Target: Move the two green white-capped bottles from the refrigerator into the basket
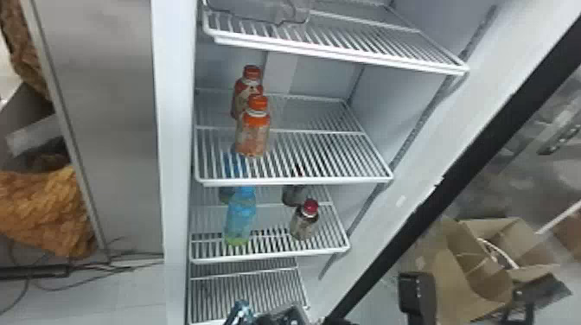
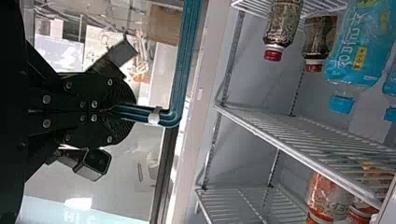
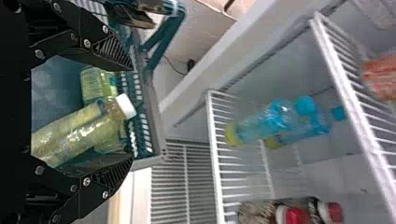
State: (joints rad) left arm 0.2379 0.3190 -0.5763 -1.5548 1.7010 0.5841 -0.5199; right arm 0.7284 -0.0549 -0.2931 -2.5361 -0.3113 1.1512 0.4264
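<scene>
Nearest is the right gripper (image 3: 131, 114), black fingers spread wide; past them both green bottles (image 3: 77, 128) are in the basket (image 3: 156, 135) — one shows its white cap (image 3: 125, 106). The left gripper (image 2: 112, 110) is closed on the teal basket handle (image 2: 177, 74). By the head view's clock, the refrigerator (image 1: 175, 129) has an orange-capped bottle (image 1: 253, 134) at ten, a blue bottle (image 1: 241, 214) at seven — and an open carton (image 1: 458, 259) sits outside at four.
</scene>
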